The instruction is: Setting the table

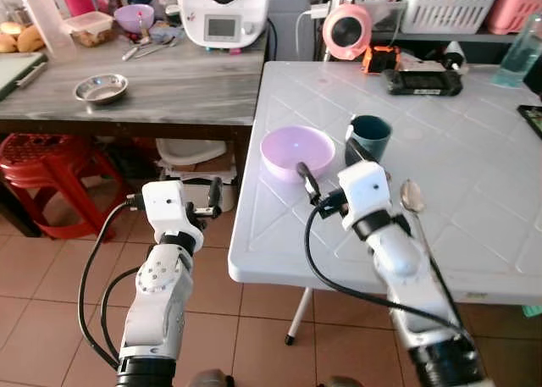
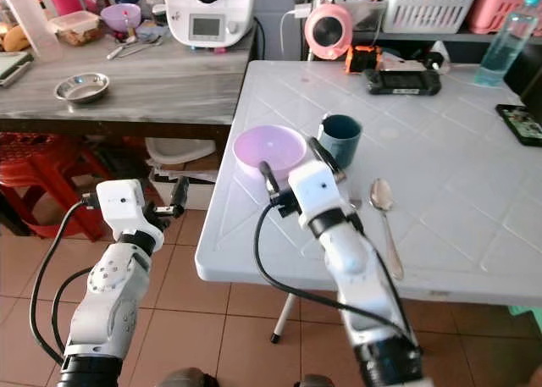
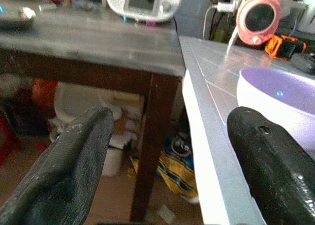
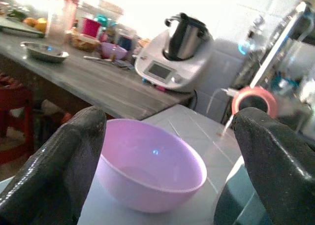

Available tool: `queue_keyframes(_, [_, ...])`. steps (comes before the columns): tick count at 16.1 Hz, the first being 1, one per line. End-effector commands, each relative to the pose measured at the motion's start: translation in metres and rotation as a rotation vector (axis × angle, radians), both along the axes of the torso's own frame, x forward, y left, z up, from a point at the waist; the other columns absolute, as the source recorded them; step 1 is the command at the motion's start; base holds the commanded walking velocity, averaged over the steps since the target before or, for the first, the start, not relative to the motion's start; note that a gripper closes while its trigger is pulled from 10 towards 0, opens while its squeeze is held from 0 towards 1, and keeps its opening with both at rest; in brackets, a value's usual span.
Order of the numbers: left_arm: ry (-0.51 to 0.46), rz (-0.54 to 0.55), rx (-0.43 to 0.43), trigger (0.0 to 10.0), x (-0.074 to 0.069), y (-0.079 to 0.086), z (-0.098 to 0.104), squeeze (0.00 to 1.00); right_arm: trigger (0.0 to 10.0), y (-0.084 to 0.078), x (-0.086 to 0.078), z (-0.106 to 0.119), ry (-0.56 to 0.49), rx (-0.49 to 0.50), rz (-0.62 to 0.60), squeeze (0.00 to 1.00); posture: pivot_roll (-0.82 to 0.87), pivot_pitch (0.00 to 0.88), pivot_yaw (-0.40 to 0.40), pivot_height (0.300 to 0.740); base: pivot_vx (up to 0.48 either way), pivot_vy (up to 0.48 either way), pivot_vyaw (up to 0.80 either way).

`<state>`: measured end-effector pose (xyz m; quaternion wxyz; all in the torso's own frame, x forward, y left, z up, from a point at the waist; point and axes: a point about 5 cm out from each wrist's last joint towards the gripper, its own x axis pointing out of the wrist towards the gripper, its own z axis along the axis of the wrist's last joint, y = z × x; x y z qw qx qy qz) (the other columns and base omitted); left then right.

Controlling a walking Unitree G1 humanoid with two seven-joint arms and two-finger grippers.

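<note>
Bright, even daylight across both eye views, and the white table [image 1: 474,192] reflects it softly, with a pale sheen on its moulded ridges. Shadows are faint: a soft one sits under the lilac bowl [image 1: 297,152], and the space beneath the grey wooden table [image 1: 169,86] goes dark. Both eye views are sharp, no motion blur. In the right wrist view the top-left corner blows out to pure white glare, washing out the bottles there, and the background is hazy. The 2 black fingers [image 4: 59,171] loom large and soft, out of focus. The left wrist view is dimmer, grainy, with a blue glint on the bowl.
</note>
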<state>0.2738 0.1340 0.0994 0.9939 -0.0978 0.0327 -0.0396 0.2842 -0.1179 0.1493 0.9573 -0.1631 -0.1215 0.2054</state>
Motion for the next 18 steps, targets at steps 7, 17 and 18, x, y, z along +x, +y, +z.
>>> queue_keyframes(7, [0.103, 0.001, -0.023, 10.0, -0.012, 0.01, -0.006, 0.0, 10.0, -0.015, 0.035, 0.005, 0.148, -0.028, 0.003, 0.0, 0.03, 0.023, 0.054, 0.74, 0.0, 0.0, 0.0])
queue_keyframes(17, [0.211, -0.029, -0.007, 10.0, -0.029, 0.017, -0.011, 0.0, 10.0, -0.003, 0.057, 0.004, 0.302, -0.209, 0.212, 0.0, 0.05, 0.087, 0.07, 0.74, 0.0, 0.0, 0.0])
queue_keyframes(18, [0.217, -0.025, -0.013, 10.0, -0.029, 0.017, -0.012, 0.0, 10.0, -0.007, 0.059, 0.005, 0.3, -0.242, 0.207, 0.0, 0.05, 0.088, 0.069, 0.74, 0.0, 0.0, 0.0])
